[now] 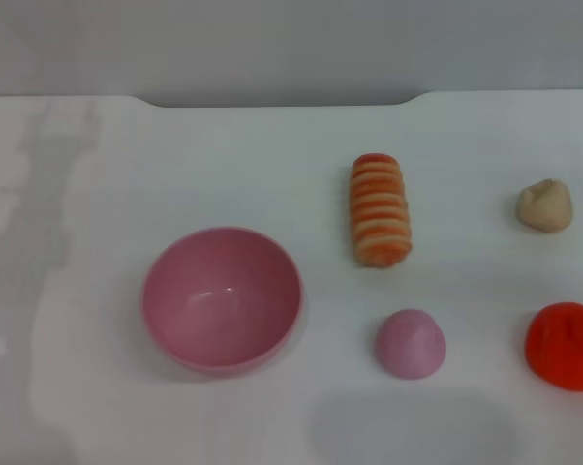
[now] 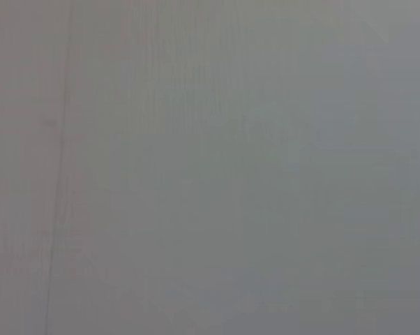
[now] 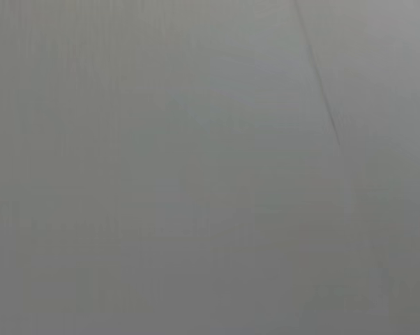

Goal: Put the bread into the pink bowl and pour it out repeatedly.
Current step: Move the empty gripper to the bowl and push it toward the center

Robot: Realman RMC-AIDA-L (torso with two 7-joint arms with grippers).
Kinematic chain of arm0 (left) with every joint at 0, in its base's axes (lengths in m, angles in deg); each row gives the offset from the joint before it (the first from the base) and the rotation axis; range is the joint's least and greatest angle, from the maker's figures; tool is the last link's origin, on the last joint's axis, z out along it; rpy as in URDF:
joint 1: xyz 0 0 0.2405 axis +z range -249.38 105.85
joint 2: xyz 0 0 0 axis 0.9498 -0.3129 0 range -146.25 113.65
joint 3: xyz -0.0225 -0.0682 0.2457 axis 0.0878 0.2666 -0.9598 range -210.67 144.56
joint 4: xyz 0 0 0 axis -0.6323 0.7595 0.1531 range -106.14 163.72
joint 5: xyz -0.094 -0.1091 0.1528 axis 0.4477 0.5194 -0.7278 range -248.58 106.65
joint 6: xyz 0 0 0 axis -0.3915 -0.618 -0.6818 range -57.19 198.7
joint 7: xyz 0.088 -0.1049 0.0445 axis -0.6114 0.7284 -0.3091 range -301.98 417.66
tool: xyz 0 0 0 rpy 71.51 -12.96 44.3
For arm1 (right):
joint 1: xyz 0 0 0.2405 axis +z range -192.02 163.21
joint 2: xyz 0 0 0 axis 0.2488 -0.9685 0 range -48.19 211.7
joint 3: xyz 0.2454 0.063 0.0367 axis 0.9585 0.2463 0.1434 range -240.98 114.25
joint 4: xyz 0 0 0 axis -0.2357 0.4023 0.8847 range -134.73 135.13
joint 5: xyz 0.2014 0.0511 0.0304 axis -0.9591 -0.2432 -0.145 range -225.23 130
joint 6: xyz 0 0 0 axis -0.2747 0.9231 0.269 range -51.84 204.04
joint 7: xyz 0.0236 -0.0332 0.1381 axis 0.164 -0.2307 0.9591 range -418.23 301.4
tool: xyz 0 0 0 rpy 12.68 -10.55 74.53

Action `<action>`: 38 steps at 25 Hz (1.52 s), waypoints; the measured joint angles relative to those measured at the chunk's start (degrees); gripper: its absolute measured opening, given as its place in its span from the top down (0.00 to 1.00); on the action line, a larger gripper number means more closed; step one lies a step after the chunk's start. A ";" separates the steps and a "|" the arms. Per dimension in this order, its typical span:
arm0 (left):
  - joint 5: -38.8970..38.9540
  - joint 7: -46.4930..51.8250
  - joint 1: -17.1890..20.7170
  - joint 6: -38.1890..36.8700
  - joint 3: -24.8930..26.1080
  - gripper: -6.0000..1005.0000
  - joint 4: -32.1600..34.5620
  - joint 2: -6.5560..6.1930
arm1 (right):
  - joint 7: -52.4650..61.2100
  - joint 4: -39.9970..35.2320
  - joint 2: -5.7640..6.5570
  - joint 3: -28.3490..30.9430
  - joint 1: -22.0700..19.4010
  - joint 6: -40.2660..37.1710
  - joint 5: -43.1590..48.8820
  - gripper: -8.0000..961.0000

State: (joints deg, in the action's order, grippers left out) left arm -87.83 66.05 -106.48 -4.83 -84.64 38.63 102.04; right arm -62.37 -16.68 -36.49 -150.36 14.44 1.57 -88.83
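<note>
The pink bowl stands upright and empty on the white table, left of centre in the head view. The bread, an orange-and-cream striped loaf, lies flat on the table to the right of the bowl and a little farther back, its length running front to back. Neither gripper appears in the head view. Both wrist views hold only a plain grey surface, with no fingers and no task objects.
A small solid pink dome sits in front of the bread. A beige lump lies at the far right, and a red-orange lump is at the right edge. The table's back edge meets a grey wall.
</note>
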 joint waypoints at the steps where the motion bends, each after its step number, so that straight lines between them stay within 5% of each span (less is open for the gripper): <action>1: -0.01 0.27 0.07 -0.42 -0.06 0.41 -0.11 0.01 | 0.00 0.00 -0.02 0.00 0.00 0.00 0.03 0.45; 15: -0.44 11.68 1.36 0.26 -3.59 0.41 1.38 -0.51 | 0.09 -0.13 -0.06 0.00 -0.03 -0.01 -0.07 0.46; 24: -1.54 25.55 9.24 23.60 -19.56 0.41 24.78 -2.10 | 0.89 0.04 -0.10 0.01 -0.54 -0.01 -0.10 0.46; 26: -8.27 35.36 11.65 31.03 -22.44 0.41 33.52 -3.48 | 1.53 0.12 -0.13 0.00 -0.64 -0.01 -0.10 0.46; 29: -12.16 40.27 12.24 32.62 -22.59 0.41 36.30 -4.10 | 3.47 0.24 -0.14 0.00 -0.71 0.02 -0.10 0.46; 31: -25.82 57.69 12.70 33.66 -22.33 0.41 41.62 -6.55 | 4.12 0.26 -0.13 0.03 -0.72 0.06 -0.10 0.46; 34: -29.94 62.91 12.54 33.46 -22.27 0.41 42.82 -7.50 | 4.31 0.27 -0.09 0.08 -0.71 0.09 -0.10 0.46; 35: -39.75 75.26 11.91 32.03 -22.20 0.41 45.18 -9.82 | 4.32 0.27 -0.09 0.08 -0.71 0.09 -0.10 0.46; 38: -49.37 85.45 10.51 28.21 -20.93 0.41 46.51 -11.73 | 4.33 0.27 -0.03 0.10 -0.69 0.09 -0.10 0.47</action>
State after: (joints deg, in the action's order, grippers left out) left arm -137.21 151.50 -95.97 23.38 -105.57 85.14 90.31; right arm -58.04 -16.40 -36.52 -150.26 13.75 1.66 -88.93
